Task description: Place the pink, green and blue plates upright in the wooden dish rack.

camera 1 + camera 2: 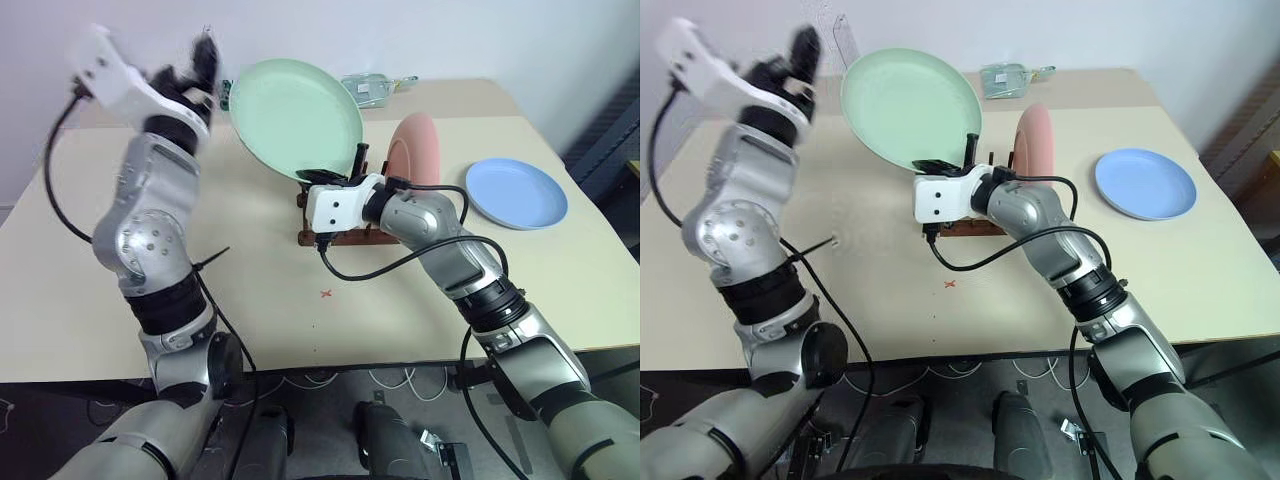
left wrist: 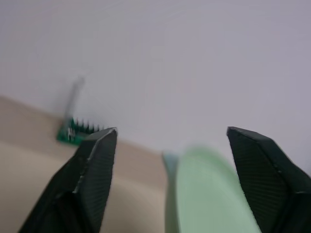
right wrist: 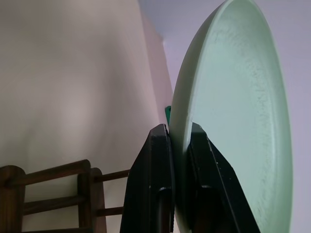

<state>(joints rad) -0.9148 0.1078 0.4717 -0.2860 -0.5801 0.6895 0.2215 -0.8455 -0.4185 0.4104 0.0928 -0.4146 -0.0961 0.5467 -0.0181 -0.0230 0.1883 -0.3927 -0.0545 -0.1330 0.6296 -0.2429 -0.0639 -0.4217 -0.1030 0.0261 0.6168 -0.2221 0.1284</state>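
Green plate (image 3: 233, 121) rim pinched, right gripper (image 3: 179, 145)

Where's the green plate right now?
The green plate is held up on edge at table centre, its lower rim pinched by the right gripper, just above the wooden dish rack, left of the pink plate.

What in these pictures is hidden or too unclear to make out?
- Wooden dish rack: in the eye views the right gripper and its arm cover most of it, so which slot the pink plate stands in is hidden.
- Green plate: its lower edge is covered by that gripper; whether it touches the rack is unclear.
- Left gripper: blurred in the eye views.
- Green tray: blurred and small in the left wrist view.
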